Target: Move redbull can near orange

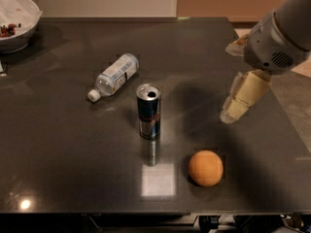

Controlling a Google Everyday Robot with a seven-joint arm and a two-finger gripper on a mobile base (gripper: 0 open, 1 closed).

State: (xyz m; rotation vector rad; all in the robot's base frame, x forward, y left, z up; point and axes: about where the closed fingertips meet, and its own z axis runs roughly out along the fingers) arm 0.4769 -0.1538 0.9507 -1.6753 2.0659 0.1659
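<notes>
The redbull can stands upright near the middle of the dark table, blue and silver with its top opened. The orange lies on the table to the can's front right, about a can's height away. My gripper hangs above the table's right side, to the right of the can and behind the orange, touching neither. Its cream-coloured fingers point down and to the left.
A clear plastic bottle with a white cap lies on its side behind and left of the can. A white bowl with dark bits stands at the far left corner. The table's right edge runs just right of my gripper.
</notes>
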